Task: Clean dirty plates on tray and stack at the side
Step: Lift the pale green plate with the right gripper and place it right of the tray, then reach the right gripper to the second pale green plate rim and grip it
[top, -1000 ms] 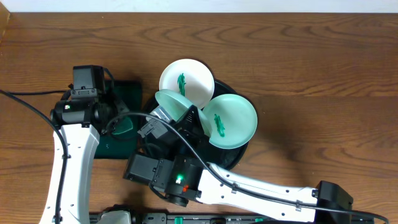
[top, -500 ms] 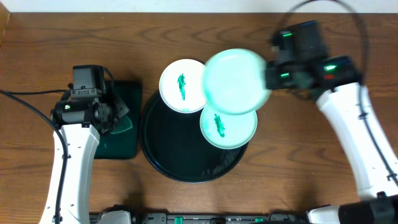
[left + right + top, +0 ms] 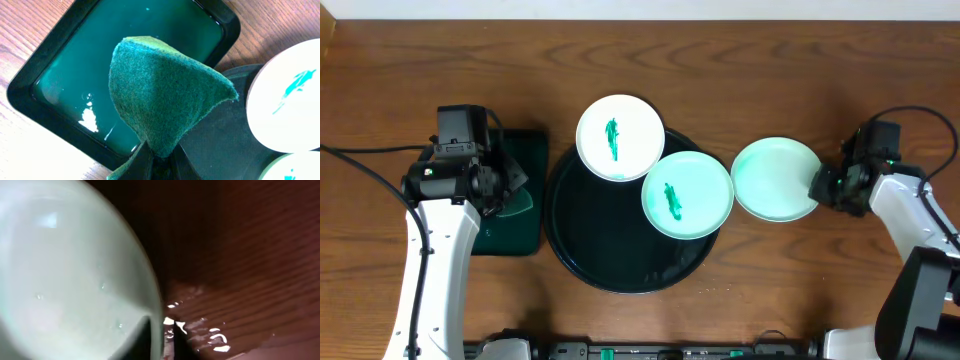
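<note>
R gripper [image 3: 828, 187] pinches rim of clean plate [image 3: 775, 178], on table [image 3: 800, 80] just right of black tray [image 3: 570, 255]. Two smeared plates [image 3: 687, 194] sit there. L gripper [image 3: 152, 161] clamps sponge [image 3: 160, 90]. Risk: release w/ rim against neighbour, plate tilts, slides.

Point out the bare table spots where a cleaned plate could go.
Bare wood runs along the far edge, and on the near side of the clean plate, right of the black tray. Crowded: the tray's far side under smeared plates, and the left, with green tray and sponge.
</note>
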Controlling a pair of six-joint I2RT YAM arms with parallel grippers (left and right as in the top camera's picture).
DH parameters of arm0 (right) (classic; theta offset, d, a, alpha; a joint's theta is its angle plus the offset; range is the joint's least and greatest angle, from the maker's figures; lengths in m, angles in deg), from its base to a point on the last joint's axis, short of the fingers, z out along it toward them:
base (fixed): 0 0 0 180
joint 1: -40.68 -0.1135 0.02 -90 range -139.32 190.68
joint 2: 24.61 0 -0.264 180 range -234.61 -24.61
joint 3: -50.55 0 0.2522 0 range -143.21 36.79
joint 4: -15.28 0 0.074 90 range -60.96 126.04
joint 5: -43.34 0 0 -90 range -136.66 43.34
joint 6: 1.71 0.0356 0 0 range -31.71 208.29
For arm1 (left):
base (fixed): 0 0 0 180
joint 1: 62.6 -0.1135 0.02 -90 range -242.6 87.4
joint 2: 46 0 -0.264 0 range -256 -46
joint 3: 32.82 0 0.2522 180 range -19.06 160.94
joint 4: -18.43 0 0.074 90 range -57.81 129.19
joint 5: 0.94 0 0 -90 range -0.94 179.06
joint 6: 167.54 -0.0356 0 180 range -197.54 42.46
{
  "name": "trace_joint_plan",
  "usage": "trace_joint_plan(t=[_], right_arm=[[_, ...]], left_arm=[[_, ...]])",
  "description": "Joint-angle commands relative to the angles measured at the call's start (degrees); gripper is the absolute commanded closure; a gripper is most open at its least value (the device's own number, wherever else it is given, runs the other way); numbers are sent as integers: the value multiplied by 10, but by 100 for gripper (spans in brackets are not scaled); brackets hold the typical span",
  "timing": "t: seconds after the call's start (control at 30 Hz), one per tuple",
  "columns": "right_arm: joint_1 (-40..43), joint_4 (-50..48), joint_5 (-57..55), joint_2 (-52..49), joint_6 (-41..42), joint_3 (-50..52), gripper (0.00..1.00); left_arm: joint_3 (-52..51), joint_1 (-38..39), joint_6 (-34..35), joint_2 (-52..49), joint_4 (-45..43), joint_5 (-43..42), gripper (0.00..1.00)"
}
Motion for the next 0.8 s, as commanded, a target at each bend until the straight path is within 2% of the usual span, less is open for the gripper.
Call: trace_joint_plan(t=[0.0, 0.07, 0.17, 0.27, 0.47, 0.57, 0.63, 0.77], right_arm=[[2, 21, -5, 3, -1, -11, 77], [-2, 99, 71, 3, -51, -87, 70], [-42, 152, 160, 3, -117, -168, 62], [-136, 142, 145, -6, -152, -180, 59], [-239, 104, 145, -93, -189, -181, 62], [-252, 87, 141, -123, -190, -181, 64], [-257, 84, 136, -134, -193, -181, 71], [-259, 85, 123, -141, -193, -180, 76]], left_arm=[[15, -2, -14, -2, 1, 7, 93], [15, -2, -14, -2, 1, 7, 93], [15, -2, -14, -3, 1, 7, 93], [15, -2, -14, -4, 1, 7, 93], [15, -2, -16, -4, 2, 7, 93], [15, -2, -16, -4, 2, 7, 93], [15, -2, -16, -4, 2, 7, 92], [15, -2, -16, -5, 2, 7, 93]])
